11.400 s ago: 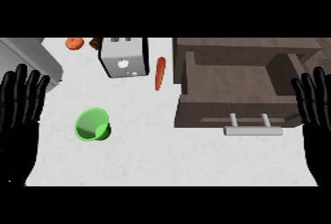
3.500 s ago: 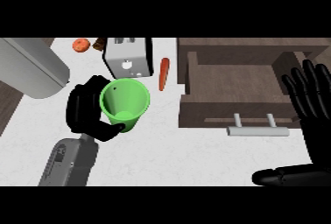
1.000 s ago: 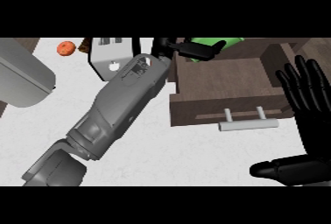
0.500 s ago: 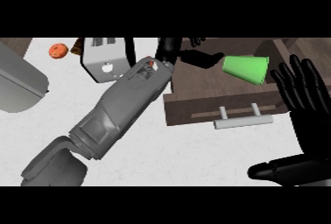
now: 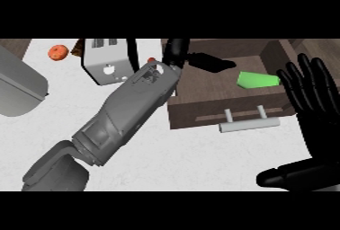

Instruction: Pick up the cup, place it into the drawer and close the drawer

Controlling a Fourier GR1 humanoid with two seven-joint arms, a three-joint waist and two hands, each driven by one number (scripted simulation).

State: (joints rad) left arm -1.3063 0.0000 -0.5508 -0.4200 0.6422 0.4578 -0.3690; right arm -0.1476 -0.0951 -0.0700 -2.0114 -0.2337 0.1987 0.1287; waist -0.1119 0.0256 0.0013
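The green cup [image 5: 257, 80] lies on its side inside the open brown drawer [image 5: 199, 92], toward its right half. My left forearm stretches diagonally across the counter to the drawer's left rim. There my left hand [image 5: 199, 59] is open, with its fingers spread, and stands a short way left of the cup without touching it. My right hand [image 5: 306, 92] rests open with fingers up at the view's right edge, just beside the drawer's right end. The drawer's pale bar handle [image 5: 249, 123] points toward me.
A silver toaster [image 5: 105, 62] stands at the back, left of the drawer. An orange round item [image 5: 58, 52] lies further left. A large grey rounded object [image 5: 20, 87] is at the left edge. A red tip [image 5: 151, 59] peeks out behind my forearm.
The cup has left my left hand and dropped lower into the drawer. The left hand has opened and stayed about where it was. The right hand has barely moved.
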